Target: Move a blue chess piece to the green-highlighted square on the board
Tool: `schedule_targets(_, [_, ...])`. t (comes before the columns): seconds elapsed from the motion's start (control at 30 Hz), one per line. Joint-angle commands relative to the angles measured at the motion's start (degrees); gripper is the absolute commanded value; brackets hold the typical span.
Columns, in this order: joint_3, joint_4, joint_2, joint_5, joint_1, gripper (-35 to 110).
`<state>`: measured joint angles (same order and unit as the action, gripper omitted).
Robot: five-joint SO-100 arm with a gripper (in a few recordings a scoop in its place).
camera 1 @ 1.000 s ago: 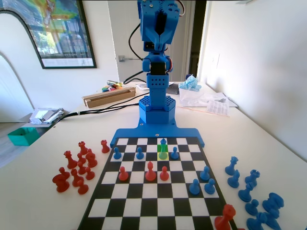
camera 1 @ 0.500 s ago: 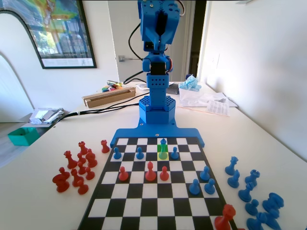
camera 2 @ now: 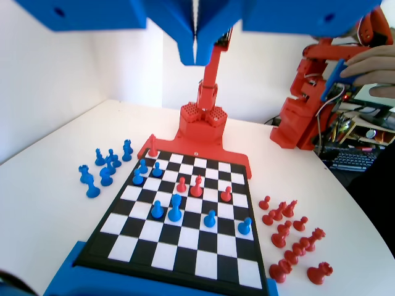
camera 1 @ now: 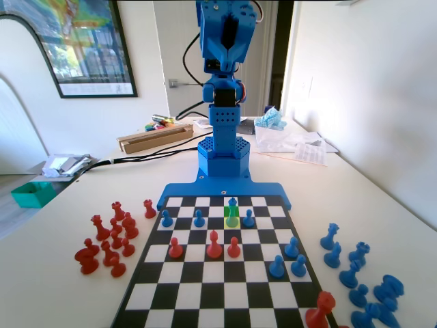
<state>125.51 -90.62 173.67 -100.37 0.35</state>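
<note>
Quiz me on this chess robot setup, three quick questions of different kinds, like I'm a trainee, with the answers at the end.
1. True or false: the gripper is holding a chess piece.
2. In the fixed view, the heap of red pieces off the board lies: A) left of it, B) right of it, C) behind the arm.
3. Fill in: the pieces on the board nearest the arm's base are coloured ___.

Key: 1 false, the jaws are raised, shut and empty. 2 A. 3 blue.
</note>
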Motion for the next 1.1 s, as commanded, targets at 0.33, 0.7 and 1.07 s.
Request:
schedule_targets(0.33, [-13.5, 2.1, -23.3, -3.2, -4.2, 1])
schedule_targets(0.7, [-14.9, 7.6, -39.7, -20.0, -4.5, 1])
schedule_targets(1.07, [-19.8, 3.2, -55.4, -31.3, -5.4, 3])
